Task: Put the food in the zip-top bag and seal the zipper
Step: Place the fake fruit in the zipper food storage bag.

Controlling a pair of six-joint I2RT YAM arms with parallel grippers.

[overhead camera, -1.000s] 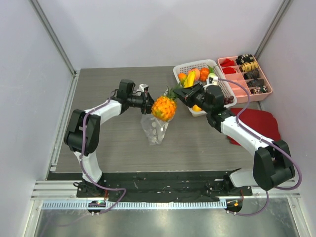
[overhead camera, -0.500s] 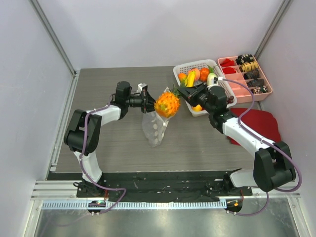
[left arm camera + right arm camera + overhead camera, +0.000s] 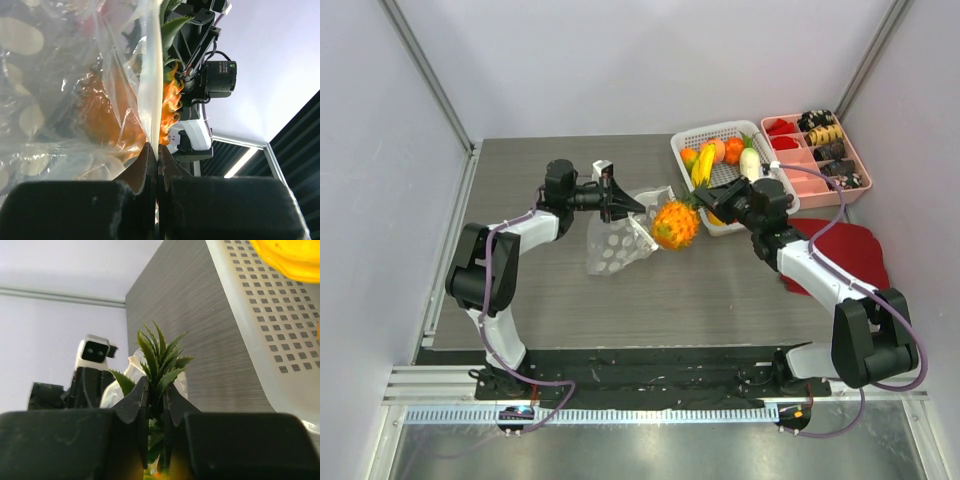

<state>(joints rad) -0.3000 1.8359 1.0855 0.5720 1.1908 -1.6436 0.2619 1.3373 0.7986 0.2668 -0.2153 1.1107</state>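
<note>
Grey surface [image 3: 520, 290], white walls. Left tool [image 3: 623, 203] pinched shut on the zip-top bag [image 3: 610, 245] at its mouth edge, bag lifted. Right tool [image 3: 705, 203] clamped on the leaves of the orange scaly fruit [image 3: 675, 225], which hangs at the bag mouth (not clearly inside); remaining food [image 3: 705, 160] in the basket [image 3: 720, 127], nothing sealed.

Top view: bright, even, diffuse overhead light; faint soft shadows beneath arms on worktop [image 3: 720, 290]; sheen on metal rail [image 3: 640, 450]; sharp all over.
Left wrist view: zip-top bag [image 3: 60, 90] near lens, blurred, white glints on creases; orange fruit [image 3: 169, 107] smeared behind film; left end effector [image 3: 157, 160] black, underexposed.
Right wrist view: right end effector [image 3: 156, 400] dark, soft; background crisp.
</note>
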